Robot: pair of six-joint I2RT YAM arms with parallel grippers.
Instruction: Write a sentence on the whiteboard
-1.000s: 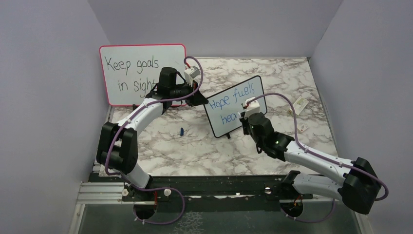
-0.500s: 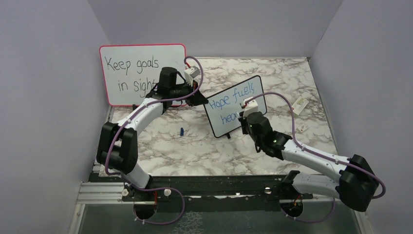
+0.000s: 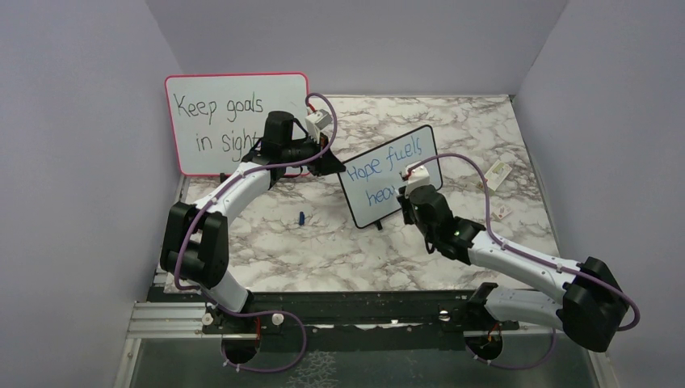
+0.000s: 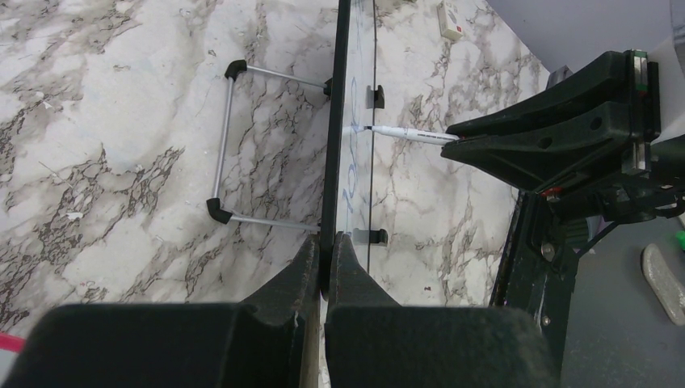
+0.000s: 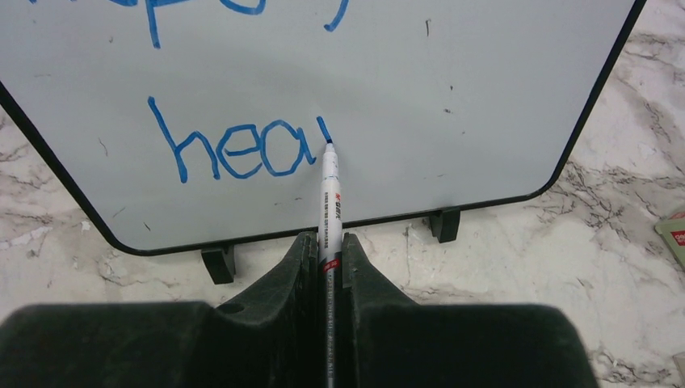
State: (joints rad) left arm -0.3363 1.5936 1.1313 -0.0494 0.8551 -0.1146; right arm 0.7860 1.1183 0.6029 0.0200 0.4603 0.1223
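Gripping a blue marker (image 5: 329,190), the right hand (image 5: 327,238) holds its tip on the whiteboard (image 5: 485,97), just after "hea" of the sentence (image 5: 242,153). The left hand (image 4: 325,246) clamps the board's edge; the board stands on the marble surface (image 3: 323,242).

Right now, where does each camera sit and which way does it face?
Top external: above and behind, looking down on the table; left arm and right arm show.
Left wrist: looks along the whiteboard edge; left tool shut on its frame.
Right wrist: faces the whiteboard front; right tool shut on the marker.
Shared: both wrist views show marker tip on whiteboard.
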